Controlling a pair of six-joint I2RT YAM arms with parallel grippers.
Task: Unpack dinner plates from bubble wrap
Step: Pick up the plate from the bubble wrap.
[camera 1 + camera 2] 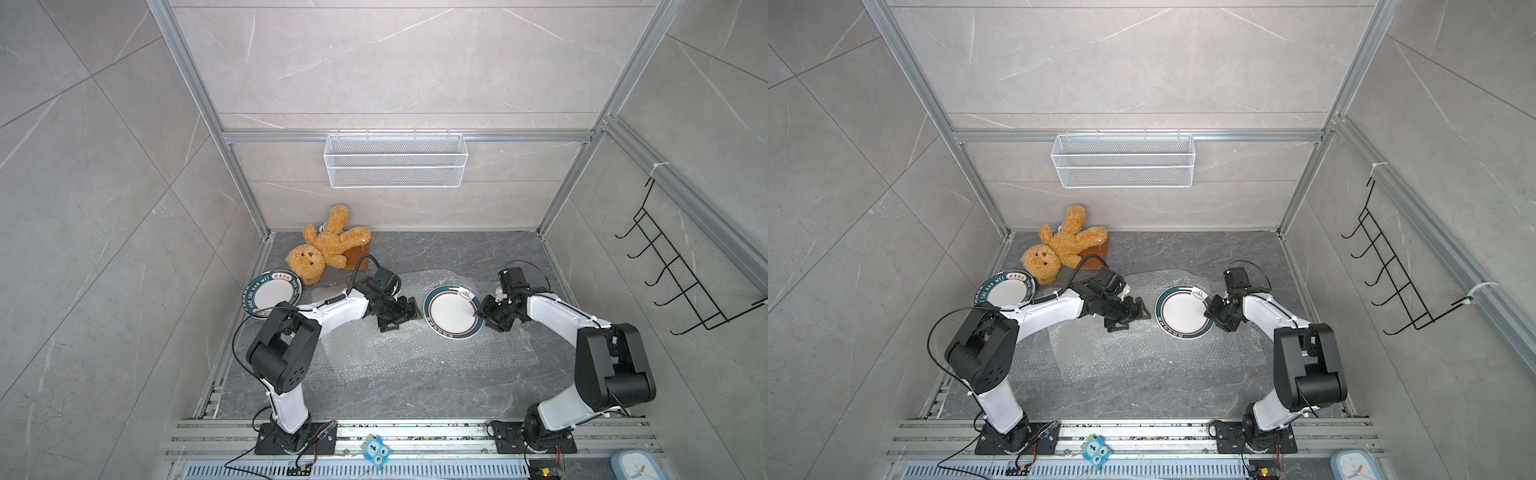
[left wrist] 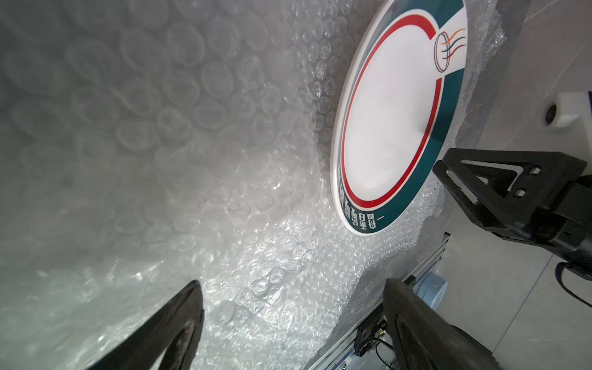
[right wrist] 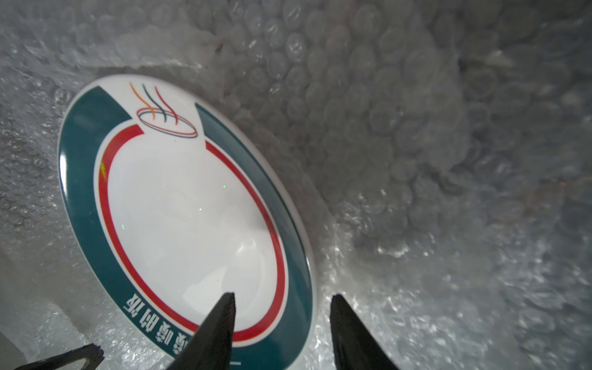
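White green-rimmed plate (image 1: 451, 311) laid on bubble wrap (image 1: 374, 357); right jaws parted astride its rim, left jaws spread wide nearby; second plate (image 1: 272, 293) seen beside teddy bear (image 1: 328, 245).

Pale grey marbled walls (image 1: 395, 62) in aluminium framing (image 1: 407, 136) boxed a darker tabletop (image 1: 457, 403), with a white mesh basket (image 1: 395, 160) hung at the back.

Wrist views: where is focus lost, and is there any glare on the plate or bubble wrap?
Left wrist view: the dinner plate is sharp, while the bubble wrap away from it is blurred. Right wrist view: the plate is sharp with a soft sheen and tiny glints, and much of the wrap is soft and shadowed, with small highlights on its crinkles.
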